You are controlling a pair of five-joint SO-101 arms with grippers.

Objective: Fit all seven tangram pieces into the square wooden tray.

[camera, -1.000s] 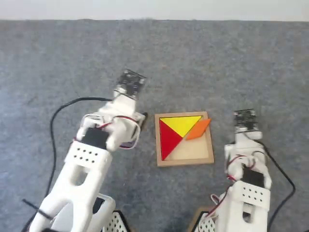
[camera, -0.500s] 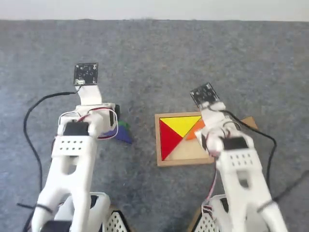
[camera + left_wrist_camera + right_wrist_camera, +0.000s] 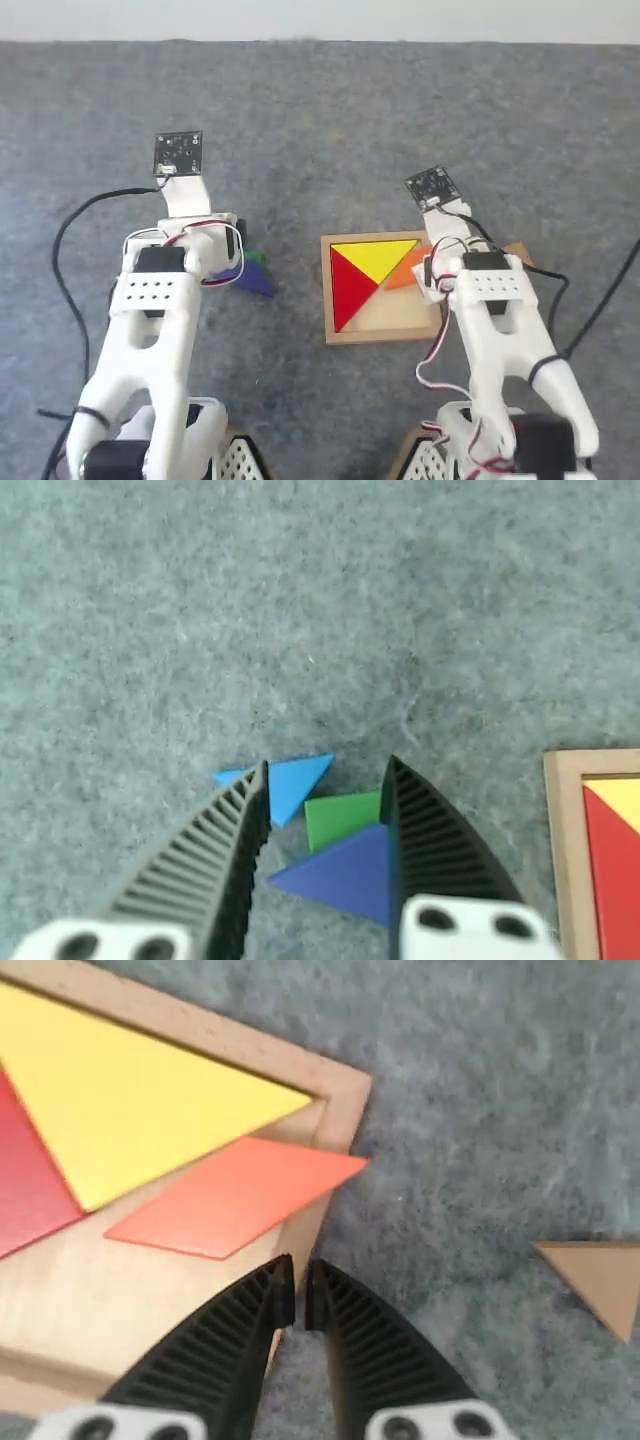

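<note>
Grey felt-like table cover [image 3: 400, 120] — pale wall strip [image 3: 320, 18] along its far edge

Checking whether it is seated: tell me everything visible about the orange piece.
The orange piece is a flat parallelogram, matte, like painted wood. It lies askew in the wooden tray: one long edge runs along the yellow triangle, while one corner rides over the tray's rim, so it is not seated. The right gripper is near, not holding it.
</note>
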